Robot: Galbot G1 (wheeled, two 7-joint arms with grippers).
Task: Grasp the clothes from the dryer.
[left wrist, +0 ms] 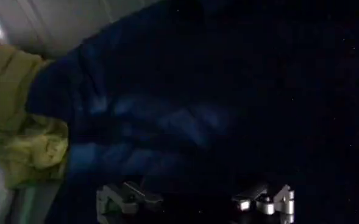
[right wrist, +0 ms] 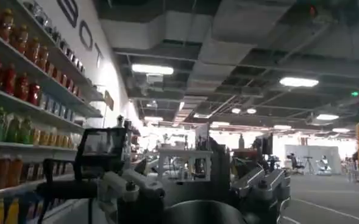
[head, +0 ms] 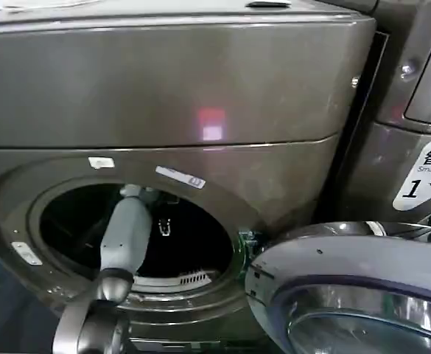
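The dryer [head: 222, 96] is a bronze-grey front-loader whose round porthole [head: 53, 228] is open. Its glass door [head: 348, 295] is swung out at the lower right. My left arm [head: 127, 236] reaches through the porthole into the dark drum. In the left wrist view the clothes [left wrist: 185, 103] are a heap of dark navy fabric just ahead of my left gripper [left wrist: 194, 204], with a yellow-green garment [left wrist: 27, 140] beside the heap. The left fingers [left wrist: 127, 198] stand wide apart, open, with the navy fabric lying between and beyond them. My right gripper [right wrist: 194, 195] is open, holds nothing and points out into the room.
A second machine [head: 414, 96] with a white "1" label [head: 421, 181] stands close on the right. The pale drum wall [left wrist: 63, 24] shows behind the clothes. Shelves of bottles [right wrist: 21, 91] line one side of the room in the right wrist view.
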